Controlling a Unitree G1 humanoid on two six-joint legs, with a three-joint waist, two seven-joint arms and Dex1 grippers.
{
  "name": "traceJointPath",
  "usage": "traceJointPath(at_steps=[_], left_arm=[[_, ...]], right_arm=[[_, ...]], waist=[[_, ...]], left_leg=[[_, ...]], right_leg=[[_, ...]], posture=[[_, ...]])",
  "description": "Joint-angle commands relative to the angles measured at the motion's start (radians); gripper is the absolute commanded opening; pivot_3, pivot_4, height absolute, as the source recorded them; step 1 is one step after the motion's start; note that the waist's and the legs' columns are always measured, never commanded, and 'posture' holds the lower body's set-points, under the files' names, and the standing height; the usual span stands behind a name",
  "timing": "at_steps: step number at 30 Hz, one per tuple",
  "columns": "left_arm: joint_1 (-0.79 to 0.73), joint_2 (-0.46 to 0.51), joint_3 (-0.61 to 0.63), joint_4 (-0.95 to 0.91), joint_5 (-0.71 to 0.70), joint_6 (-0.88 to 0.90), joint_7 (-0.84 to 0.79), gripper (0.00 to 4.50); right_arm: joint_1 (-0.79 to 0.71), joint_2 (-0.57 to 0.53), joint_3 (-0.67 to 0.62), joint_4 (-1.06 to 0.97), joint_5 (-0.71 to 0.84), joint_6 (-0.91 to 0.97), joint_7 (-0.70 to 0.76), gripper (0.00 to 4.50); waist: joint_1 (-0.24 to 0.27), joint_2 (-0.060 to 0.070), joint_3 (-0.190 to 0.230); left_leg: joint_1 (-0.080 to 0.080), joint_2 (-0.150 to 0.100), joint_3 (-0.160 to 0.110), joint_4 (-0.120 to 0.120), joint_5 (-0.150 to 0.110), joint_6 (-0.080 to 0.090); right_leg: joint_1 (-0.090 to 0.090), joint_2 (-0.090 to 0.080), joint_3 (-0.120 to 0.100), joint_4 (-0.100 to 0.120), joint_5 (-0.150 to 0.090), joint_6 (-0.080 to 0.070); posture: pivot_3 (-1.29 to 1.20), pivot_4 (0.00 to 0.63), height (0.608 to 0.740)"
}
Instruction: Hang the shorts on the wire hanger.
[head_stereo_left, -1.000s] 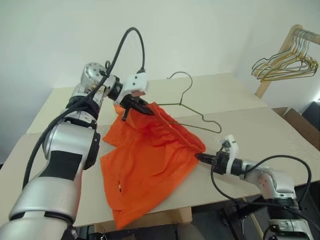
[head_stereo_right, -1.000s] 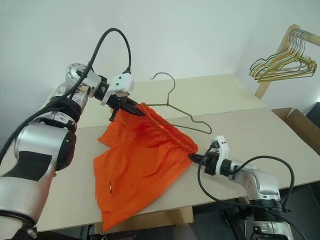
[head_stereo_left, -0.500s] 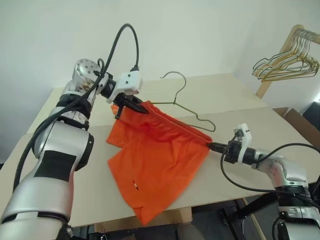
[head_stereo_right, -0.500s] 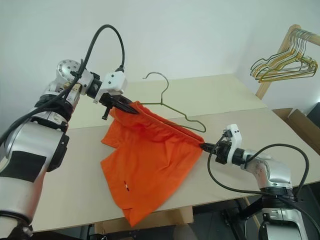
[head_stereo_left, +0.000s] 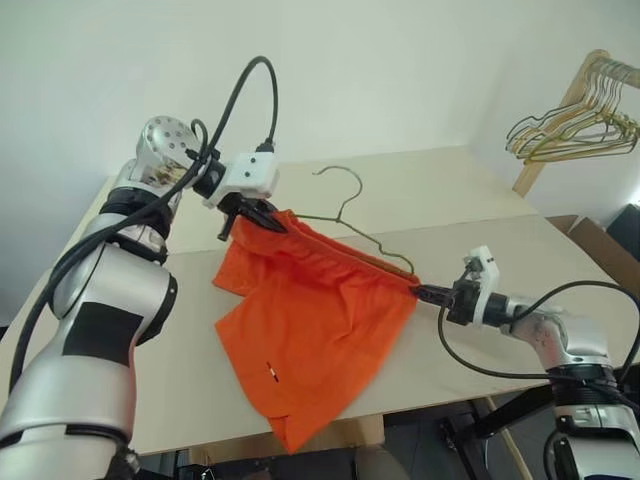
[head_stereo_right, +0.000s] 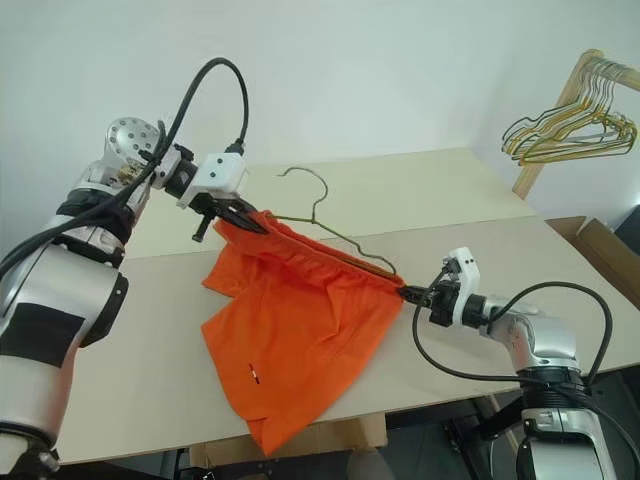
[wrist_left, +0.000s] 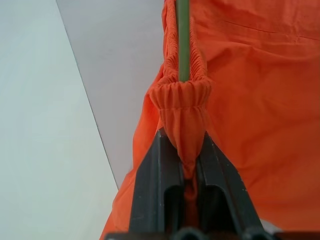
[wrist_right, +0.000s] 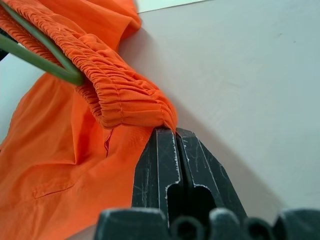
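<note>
From the head views, the shorts (head_stereo_left: 320, 325) are lying mostly on the table (head_stereo_left: 470, 190), the waistband pulled taut between the left gripper (head_stereo_left: 262, 212) and the right gripper (head_stereo_left: 428, 293). The wire hanger (head_stereo_left: 345, 215) is sitting along the waistband (its hook poking up behind). In the left wrist view, the fingers (wrist_left: 162, 185) are pinching a waistband corner. In the right wrist view, the fingers (wrist_right: 160, 170) are clamping the other end.

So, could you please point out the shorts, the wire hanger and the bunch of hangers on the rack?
the shorts (head_stereo_left: 310, 330), left eye view, middle of fabric.
the wire hanger (head_stereo_left: 337, 172), left eye view, hook.
the bunch of hangers (head_stereo_left: 570, 130), left eye view, wires.
</note>
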Motion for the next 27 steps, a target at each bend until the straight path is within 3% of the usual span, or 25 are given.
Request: traceJointPath(at_steps=[1, 7, 18, 27], left_arm=[[-0.015, 0.045, 0.009, 0.016, 0.013, -0.022, -0.004, 0.00], [-0.016, 0.043, 0.046, 0.043, 0.130, -0.075, 0.011, 0.00], [-0.008, 0.021, 0.093, 0.057, 0.310, -0.083, 0.184, 0.00], [0.000, 0.012, 0.151, 0.058, 0.374, -0.101, 0.321, 0.00]], right_arm=[[-0.015, -0.042, -0.023, 0.027, -0.035, -0.012, -0.005, 0.05], [-0.010, -0.070, -0.008, -0.003, -0.059, -0.037, 0.025, 0.05], [-0.135, -0.275, 0.097, -0.119, -0.116, -0.085, 0.228, 0.05], [-0.082, -0.265, 0.144, -0.085, -0.155, -0.125, 0.260, 0.05]], waist=[[0.000, 0.000, 0.000], [0.000, 0.000, 0.000], [0.001, 0.001, 0.002], [0.001, 0.001, 0.002]], left_leg=[[0.000, 0.000, 0.000, 0.000, 0.000, 0.000], [0.000, 0.000, 0.000, 0.000, 0.000, 0.000], [0.000, 0.000, 0.000, 0.000, 0.000, 0.000], [-0.002, -0.001, 0.000, 0.000, 0.000, 0.000]], right_leg=[[0.000, 0.000, 0.000, 0.000, 0.000, 0.000], [0.000, 0.000, 0.000, 0.000, 0.000, 0.000], [0.000, 0.001, -0.001, -0.001, 0.000, 0.000], [-0.001, -0.001, -0.001, 0.000, 0.000, 0.000]], posture=[[-0.19, 0.000, 0.740], [-0.18, 0.000, 0.740], [-0.19, 0.000, 0.740], [-0.17, 0.000, 0.740]])
